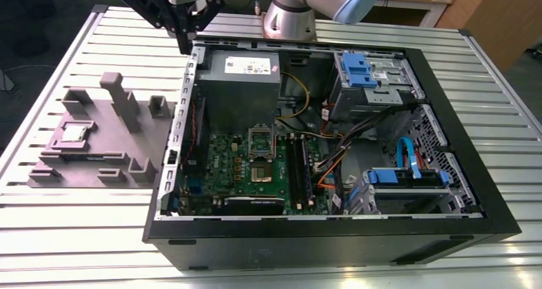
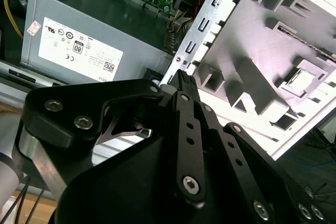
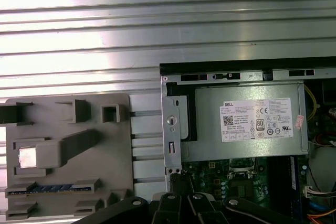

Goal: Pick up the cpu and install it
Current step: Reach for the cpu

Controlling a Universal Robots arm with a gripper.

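Observation:
The cpu (image 1: 75, 134), a small silvery square chip, lies in a recess of the grey holder block (image 1: 101, 152) on the table, at the exterior view's left of the open computer case (image 1: 339, 238). It also shows in the first wrist view (image 3: 27, 157) and the second wrist view (image 2: 302, 80). My gripper (image 1: 185, 46) hangs above the case's back corner, well away from the cpu, its black fingers (image 2: 183, 80) shut together with nothing between them. On the green motherboard (image 1: 222, 159) the socket (image 1: 258, 155) sits near the middle.
A grey power supply box (image 1: 240, 79) with a white label fills the case's back left corner. Black memory sticks (image 1: 298, 165), cables and blue drive bays (image 1: 364, 70) lie toward the exterior view's right. The holder block has tall upright posts (image 1: 114, 95). The table is slatted metal (image 1: 68, 232).

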